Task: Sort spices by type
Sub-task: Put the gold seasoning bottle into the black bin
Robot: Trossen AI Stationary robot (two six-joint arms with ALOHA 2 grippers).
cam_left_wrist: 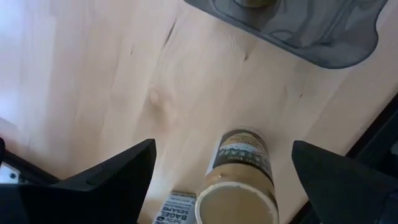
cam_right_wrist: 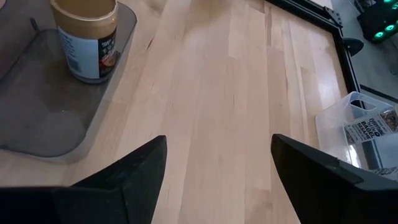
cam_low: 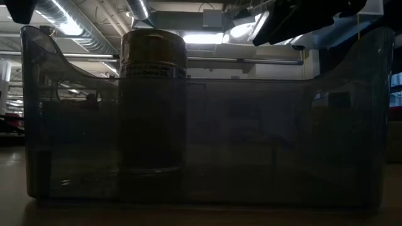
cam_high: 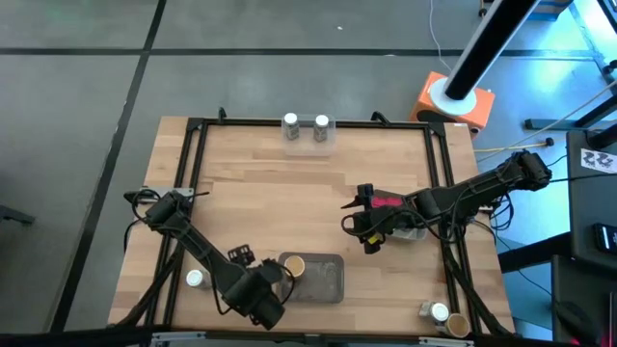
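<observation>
So the left gripper point(cam_high: 273, 285) is down near the front edge of the table point(cam_high: 289, 193), fingers spread wide with nothing in them, just beside the grey tray point(cam_high: 323, 284). One tan-topped jar point(cam_high: 294, 265) stands upright in the tray's left end. Right gripper point(cam_high: 359, 220) hovers toward the right edge, jaws apart and empty. Two white-capped jars point(cam_high: 305, 124) sit in a clear tray point(cam_high: 307, 145) at the back edge, another white-capped one point(cam_high: 196, 279) near the front-left corner, and a couple more jars point(cam_high: 443, 318) by the front-right corner
</observation>
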